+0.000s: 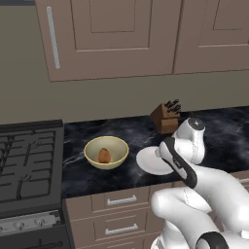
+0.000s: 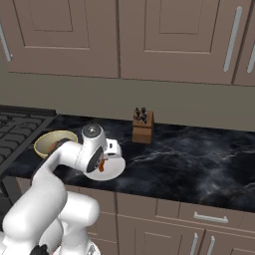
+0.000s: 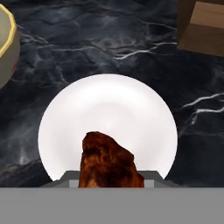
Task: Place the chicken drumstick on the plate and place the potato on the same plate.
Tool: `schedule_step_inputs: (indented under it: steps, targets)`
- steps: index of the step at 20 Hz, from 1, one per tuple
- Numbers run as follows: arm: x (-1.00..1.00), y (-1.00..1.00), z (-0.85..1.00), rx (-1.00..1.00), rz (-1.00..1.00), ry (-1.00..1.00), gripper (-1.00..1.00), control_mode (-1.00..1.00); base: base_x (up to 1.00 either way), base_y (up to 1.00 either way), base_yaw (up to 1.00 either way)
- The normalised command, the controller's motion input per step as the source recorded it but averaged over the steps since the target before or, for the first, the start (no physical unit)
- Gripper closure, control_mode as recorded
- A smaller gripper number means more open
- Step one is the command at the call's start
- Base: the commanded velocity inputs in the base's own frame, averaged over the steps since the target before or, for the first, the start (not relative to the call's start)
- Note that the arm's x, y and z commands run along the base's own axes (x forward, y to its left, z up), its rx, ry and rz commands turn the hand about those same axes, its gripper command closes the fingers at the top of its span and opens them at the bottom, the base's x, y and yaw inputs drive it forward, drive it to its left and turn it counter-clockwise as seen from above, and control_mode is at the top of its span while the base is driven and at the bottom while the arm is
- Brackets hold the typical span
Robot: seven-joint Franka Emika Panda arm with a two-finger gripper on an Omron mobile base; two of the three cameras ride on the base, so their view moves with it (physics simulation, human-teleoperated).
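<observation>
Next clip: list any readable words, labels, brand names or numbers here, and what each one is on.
None can be read in any view.
The stove knobs bear no markings that can be made out.
The plate, the yellow bowl, the knife block and the cabinet doors carry no lettering.

Black marble counter [image 2: 199,159] carries yellow bowl [image 1: 106,152], plate [image 3: 109,113], knife block [image 2: 142,126].

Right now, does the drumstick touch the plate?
Cannot tell. In the hand view the drumstick overlaps the plate, but no gap or contact is plain; the arm covers it in the left base view and part of it in the right.
</observation>
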Motion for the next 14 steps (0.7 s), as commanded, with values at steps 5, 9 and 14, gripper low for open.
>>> schedule_step_inputs:
  steps: [5, 9, 14]
  targets:
    - [0.07, 0.02, -0.39, 0.0, 0.0, 0.0, 1.0, -1.0, 0.0, 0.0, 0.0]
    - [0.16, 0.02, -0.34, 0.0, 0.0, 0.02, 1.0, -1.0, 0.0, 0.0, 0.0]
    - [0.2, 0.1, -0.34, 0.0, 0.0, 0.04, 1.0, -1.0, 0.0, 0.0, 0.0]
